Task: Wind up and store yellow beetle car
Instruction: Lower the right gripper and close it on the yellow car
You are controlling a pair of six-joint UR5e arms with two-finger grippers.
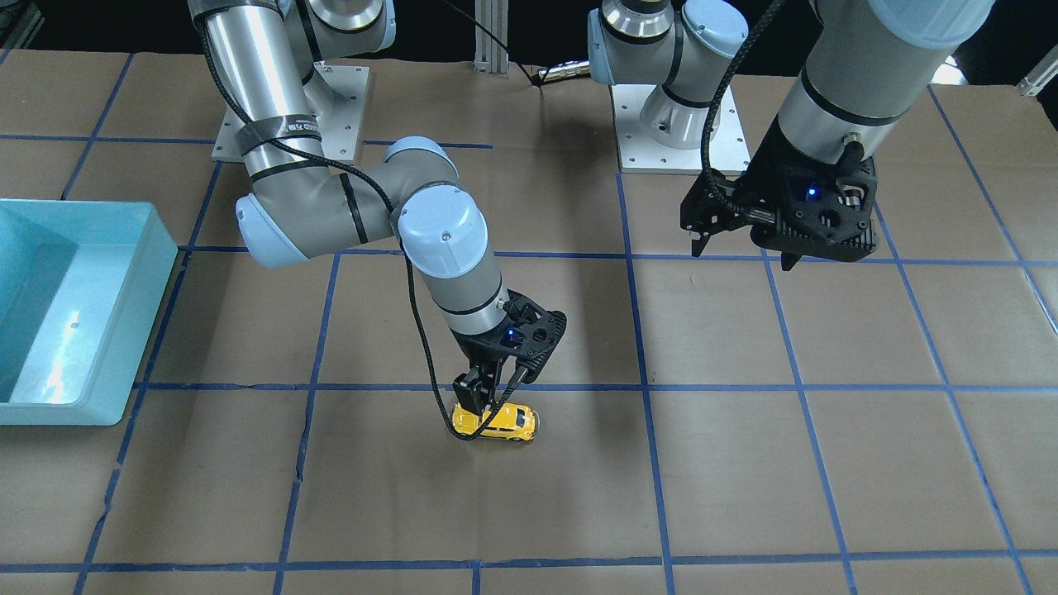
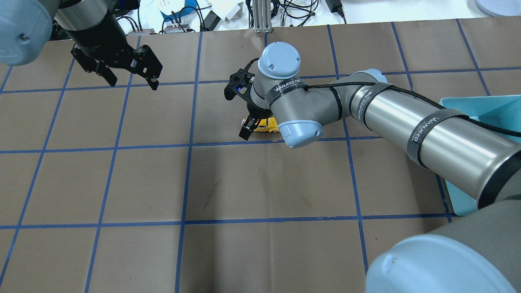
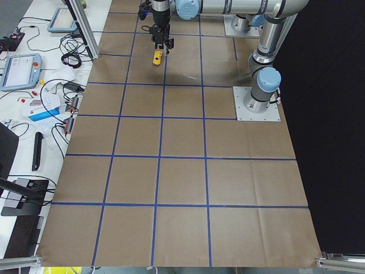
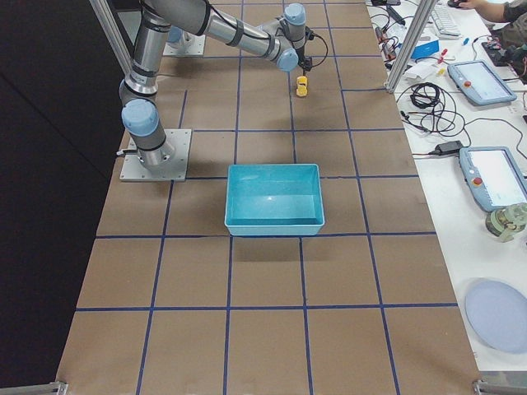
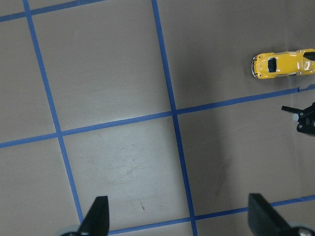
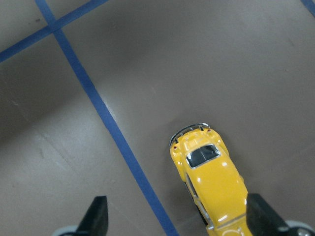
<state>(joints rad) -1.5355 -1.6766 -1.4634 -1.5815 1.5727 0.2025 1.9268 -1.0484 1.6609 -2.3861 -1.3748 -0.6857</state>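
Note:
The yellow beetle car (image 1: 500, 422) stands on its wheels on the brown table, near a blue tape line. My right gripper (image 1: 489, 398) hangs low right over it, open. In the right wrist view the car (image 6: 212, 183) lies between the two spread fingertips (image 6: 98, 216), closer to the right-hand one, and neither pad presses on it. The overhead view shows the car (image 2: 269, 125) half hidden under the right wrist. My left gripper (image 1: 744, 254) is raised and open, well away, with nothing held. Its wrist view shows the car (image 5: 281, 65) far off at the upper right.
A light blue bin (image 1: 74, 306) stands on the right arm's side of the table, also seen as the bin (image 4: 273, 197) near the table's middle. Cables, tablets and tools lie on the white bench (image 4: 486, 123) beyond the table's far edge.

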